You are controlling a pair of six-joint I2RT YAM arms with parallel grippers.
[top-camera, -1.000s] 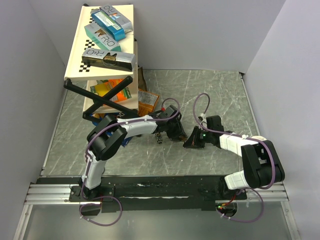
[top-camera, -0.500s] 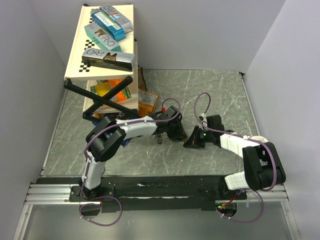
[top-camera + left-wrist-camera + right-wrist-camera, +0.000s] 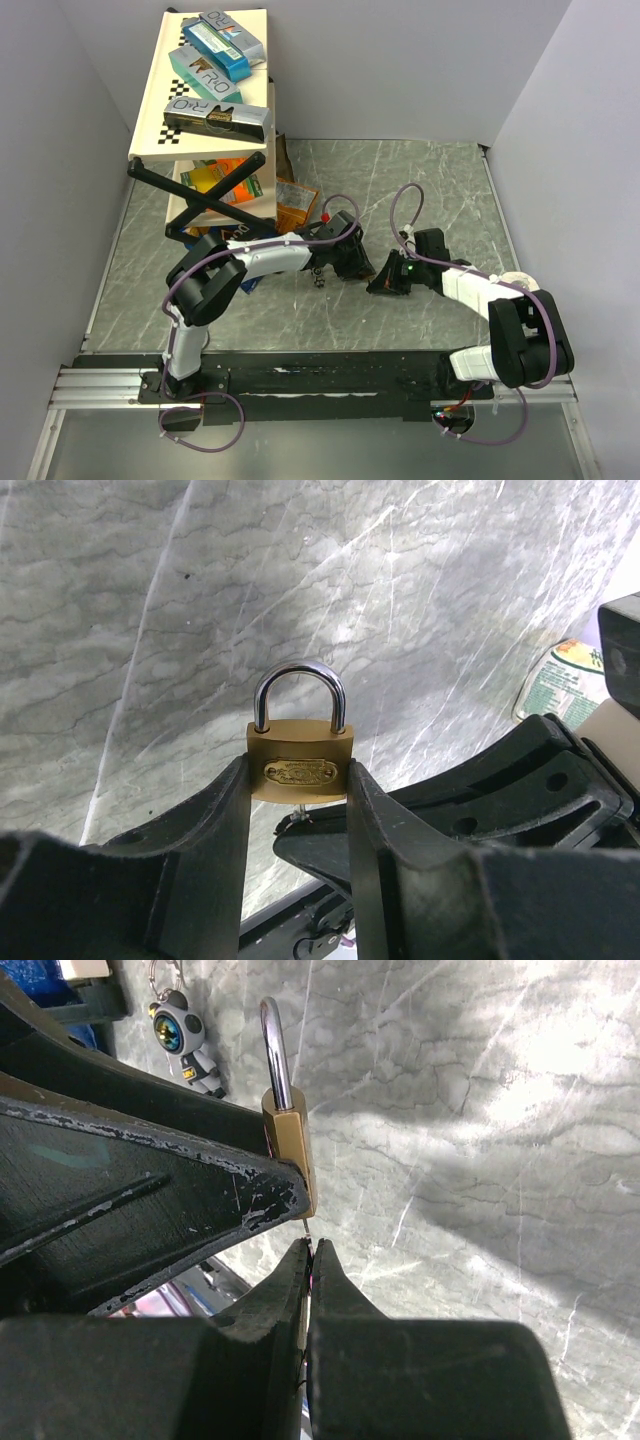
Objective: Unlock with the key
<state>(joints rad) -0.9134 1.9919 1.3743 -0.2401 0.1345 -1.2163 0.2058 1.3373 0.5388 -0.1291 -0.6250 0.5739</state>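
Observation:
My left gripper [image 3: 298, 782] is shut on a small brass padlock [image 3: 300, 758] with a silver shackle, held upright above the marble table; the shackle looks closed. The padlock also shows edge-on in the right wrist view [image 3: 288, 1150]. My right gripper [image 3: 310, 1246] is shut on the key [image 3: 308, 1226]. Only the key's thin metal blade shows, running from my fingertips up into the padlock's underside. The blade also shows below the padlock in the left wrist view [image 3: 298, 810]. In the top view the left gripper [image 3: 355, 268] and the right gripper [image 3: 378, 284] meet at mid-table.
A small robot-figure keychain [image 3: 185, 1045] lies on the table just left of the grippers and shows in the top view [image 3: 318, 278]. A tilted shelf rack [image 3: 200, 110] with boxes stands at the back left, with orange packets [image 3: 295, 205] at its foot.
The left arm's elbow has shifted slightly. Both grippers stay together at the padlock with no visible change in grip.

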